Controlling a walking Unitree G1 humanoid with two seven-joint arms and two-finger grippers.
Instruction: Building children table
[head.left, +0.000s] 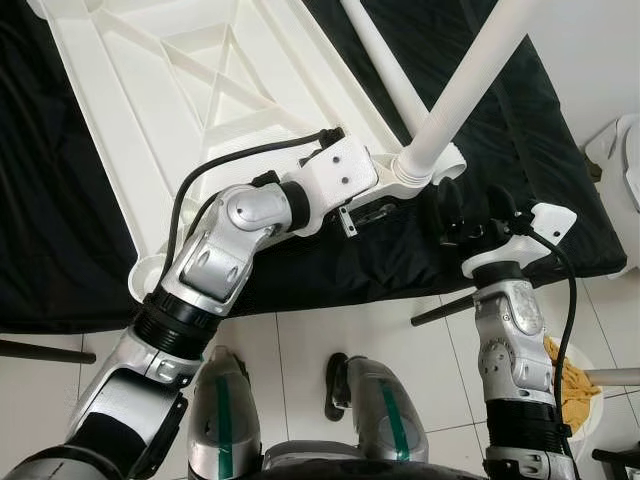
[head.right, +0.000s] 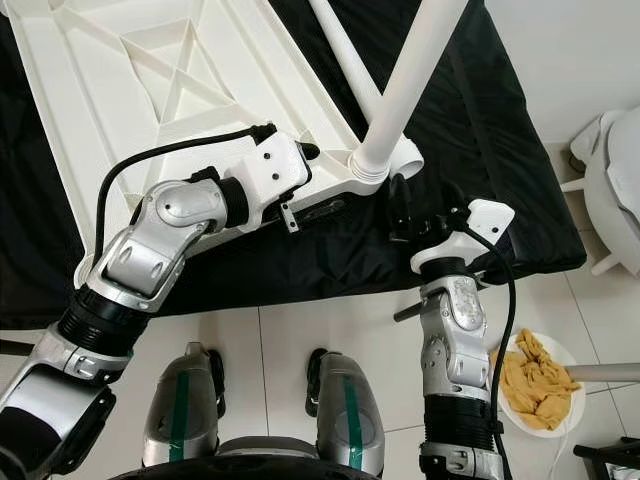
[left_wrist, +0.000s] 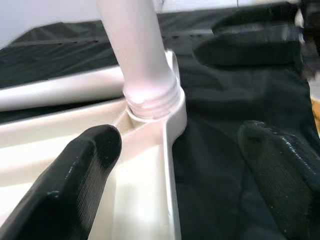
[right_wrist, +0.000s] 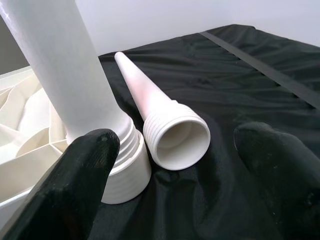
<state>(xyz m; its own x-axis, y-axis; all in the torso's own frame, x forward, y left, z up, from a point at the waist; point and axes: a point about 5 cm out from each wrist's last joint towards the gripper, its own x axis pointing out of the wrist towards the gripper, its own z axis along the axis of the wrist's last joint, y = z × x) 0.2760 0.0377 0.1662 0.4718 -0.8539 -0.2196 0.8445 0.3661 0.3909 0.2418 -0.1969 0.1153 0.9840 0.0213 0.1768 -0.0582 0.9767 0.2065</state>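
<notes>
The white plastic table top lies upside down on a black cloth. One white leg stands in its near corner socket. A second, loose leg lies on the cloth just behind that socket, threaded end toward me. My left gripper is open and straddles the table top's rim beside the socket, one finger over the ribbed underside, the other over the cloth. My right gripper hovers open just right of the socket, facing the standing leg and the loose leg's mouth.
The cloth's front edge meets a white tiled floor. A basin with a crumpled yellow cloth sits on the floor at the right, and a white piece of furniture stands beyond it. A black rod lies by my right arm.
</notes>
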